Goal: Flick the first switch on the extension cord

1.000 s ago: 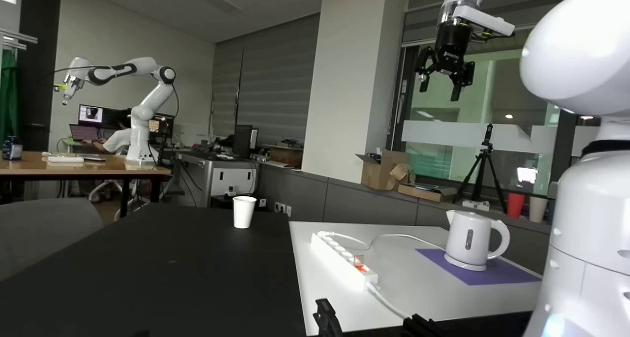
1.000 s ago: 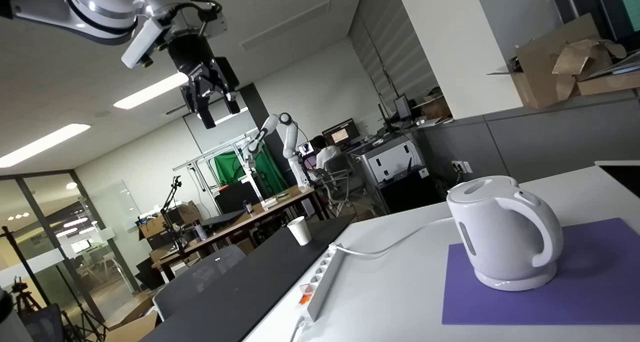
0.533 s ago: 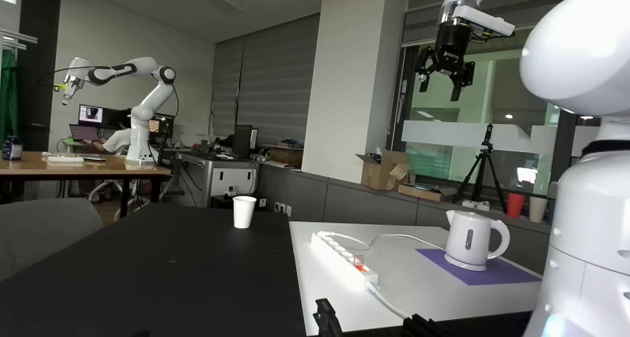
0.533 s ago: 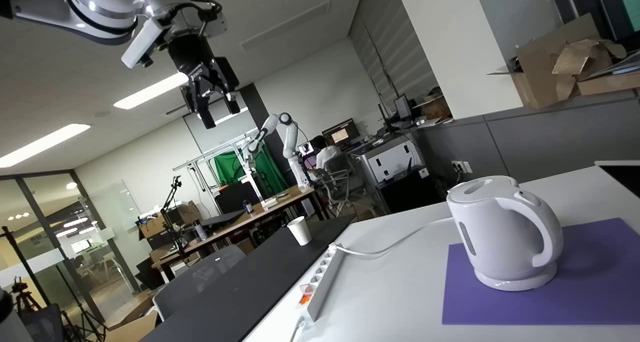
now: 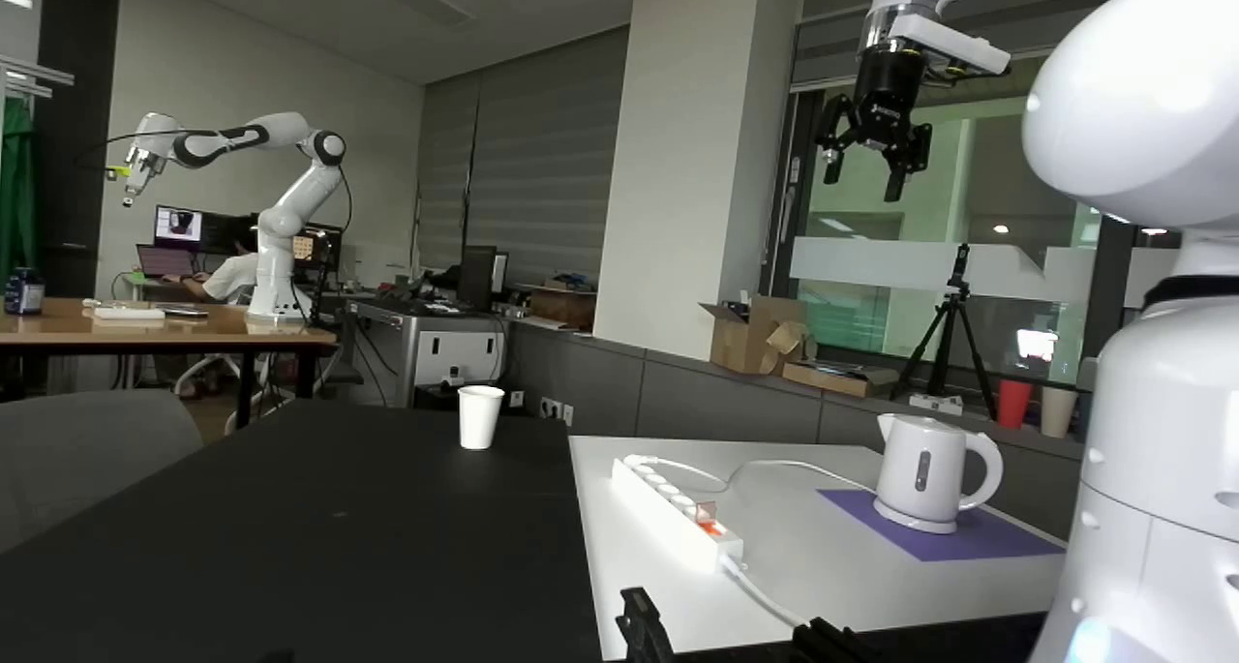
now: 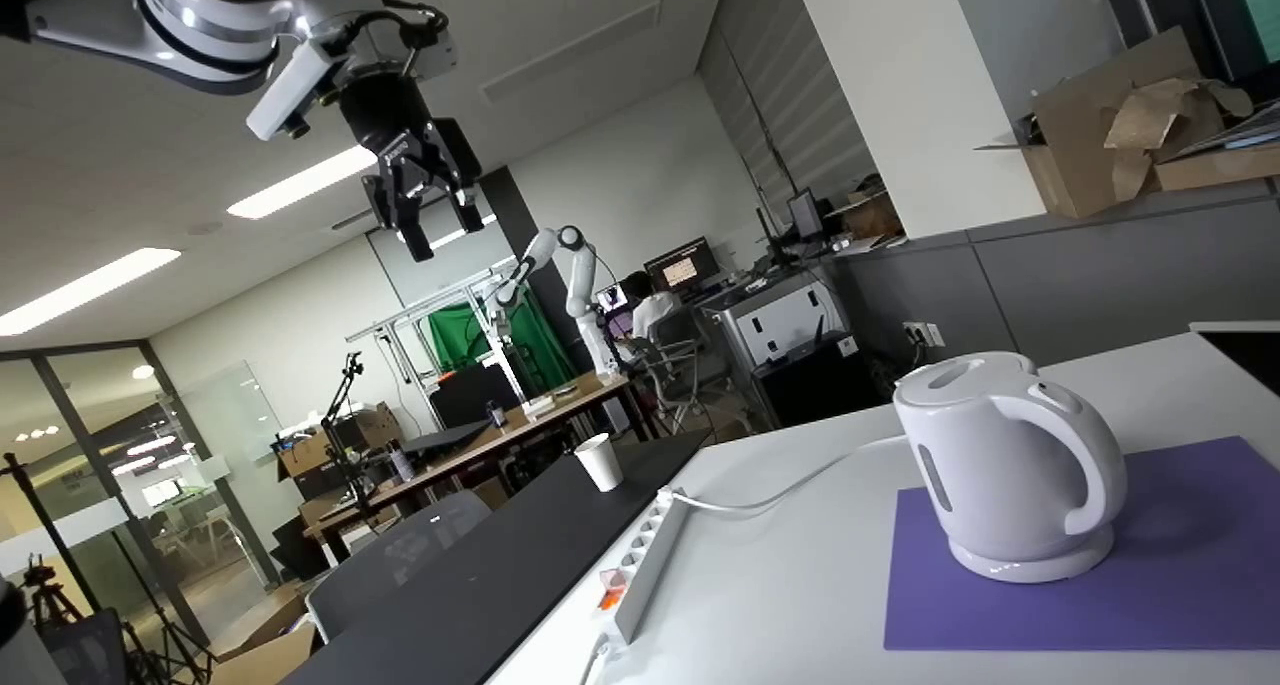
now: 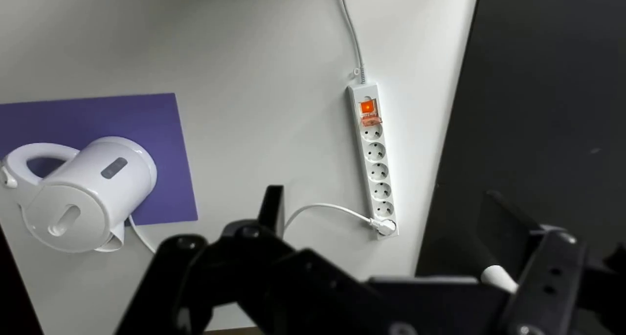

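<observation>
The extension cord [image 7: 375, 151] is a long white strip with several round sockets, lying on the white table. It shows in both exterior views [image 5: 668, 527] [image 6: 652, 560]. One orange switch [image 7: 367, 106] shows at its cable end, beside a clear reddish flap [image 7: 371, 121]; it looks lit in the wrist view. A white plug [image 7: 386, 227] sits in the socket at the opposite end. My gripper [image 7: 384, 193] is open and empty. In both exterior views [image 5: 863, 181] [image 6: 445, 237] it hangs high above the table, pointing down, well apart from the strip.
A white kettle [image 7: 100, 193] stands on a purple mat [image 7: 166, 154] beside the strip, its cord running toward the plug. A black table [image 5: 339, 527] adjoins the white table [image 7: 254, 105] near the strip. A white paper cup [image 5: 479, 419] stands on the black table.
My gripper has moved very slightly, a little lower in the exterior views. Its jaws stay open. The strip, kettle and cup have not moved.
</observation>
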